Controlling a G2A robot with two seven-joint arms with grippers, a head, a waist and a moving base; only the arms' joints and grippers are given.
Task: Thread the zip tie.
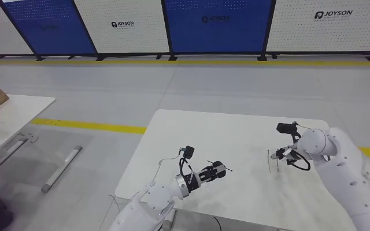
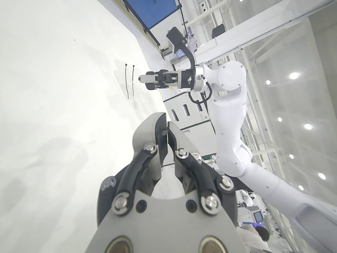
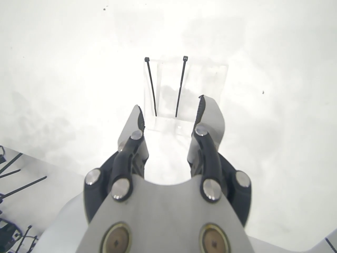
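Right wrist view shows the right gripper (image 3: 170, 105) hanging close by the tail end of a clear pad (image 3: 210, 80), its fingers spread wide and holding nothing. Two black zip ties (image 3: 151, 88) lie side by side on that pad, heads at its far end and tails toward the gripper. The left gripper (image 2: 167, 126) is well apart from the pad and aimed toward it, with its fingers pressed together. From this, the likely trouble is in the pick. The ties lie flat and near each other, so fingers closing from this width could catch both. They could also nudge one off the pad's edge onto the table (image 3: 65, 27). A thin strap flat on a smooth sheet may slip from under the fingertips instead of lifting. The pad looks light and might shift or come up with the tie. A grasp at mid-length would leave head and tail poorly placed for feeding one through the other. Some things are hard to make out. In the top view a thin dark sliver (image 1: 229, 170) sticks out past the left gripper on the side toward the pad. It may be another zip tie, but it is too small to be sure. Whether the pad is fixed down cannot be told, and its outline nearly vanishes against the table.
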